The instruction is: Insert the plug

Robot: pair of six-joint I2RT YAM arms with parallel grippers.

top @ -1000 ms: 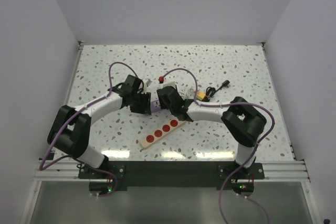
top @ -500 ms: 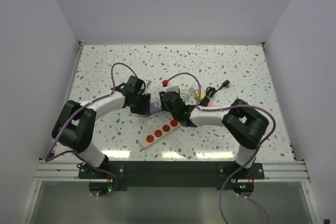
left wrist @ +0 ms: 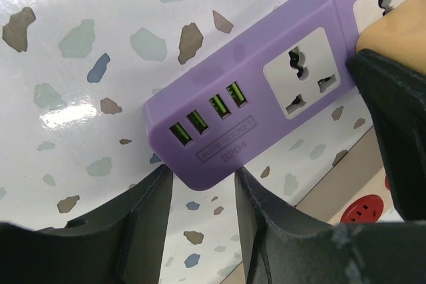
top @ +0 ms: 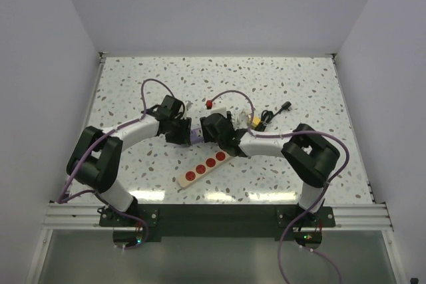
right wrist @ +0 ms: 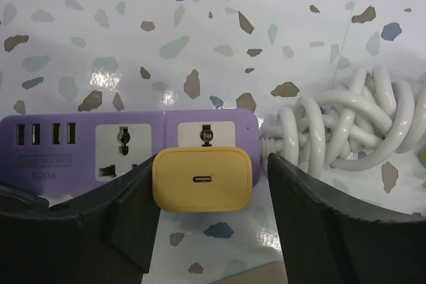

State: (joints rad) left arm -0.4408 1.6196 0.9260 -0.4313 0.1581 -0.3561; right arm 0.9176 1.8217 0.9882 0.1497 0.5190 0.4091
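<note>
Now my right gripper (right wrist: 208, 167) stands parted around the smooth, rounded yellow plug (right wrist: 203, 179), wider than a second ago. The plug sits seated at the 3 o'clock end of the matte purple power strip (right wrist: 133, 138). My left gripper (left wrist: 201, 172) clamps its 9 o'clock end.

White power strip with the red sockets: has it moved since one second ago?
No. The white power strip lies at the same spot and the same slant against the near edge of the table.

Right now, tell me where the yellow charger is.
In the right wrist view, the yellow charger sits against the purple power strip, over its socket nearest the coiled white cord, between the fingers of the right pincer.
</note>
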